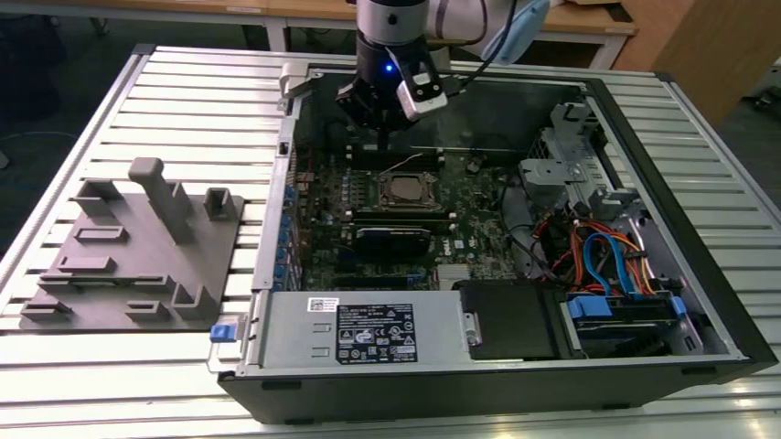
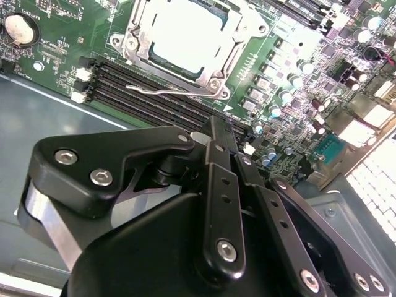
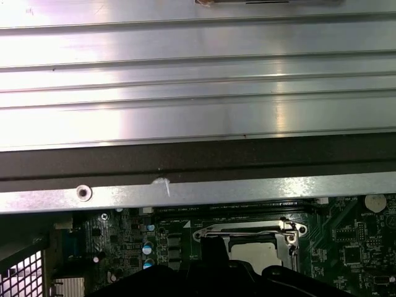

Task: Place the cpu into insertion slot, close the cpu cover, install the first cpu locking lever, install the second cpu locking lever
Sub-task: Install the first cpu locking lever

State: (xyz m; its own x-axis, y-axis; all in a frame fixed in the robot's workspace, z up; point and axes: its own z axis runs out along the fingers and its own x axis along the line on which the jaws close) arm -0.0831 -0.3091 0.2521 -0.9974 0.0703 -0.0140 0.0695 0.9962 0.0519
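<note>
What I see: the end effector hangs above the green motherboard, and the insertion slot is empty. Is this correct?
One point is wrong: the insertion slot is not empty. The second wrist view shows the cpu lying in it. The end effector does hang above the green motherboard.

Green mobo (image 2: 55, 52), silvery cpu cover (image 2: 173, 68), pale-grey cpu (image 2: 185, 31), black claw (image 2: 216, 127), blue cables (image 1: 604, 261).
</note>
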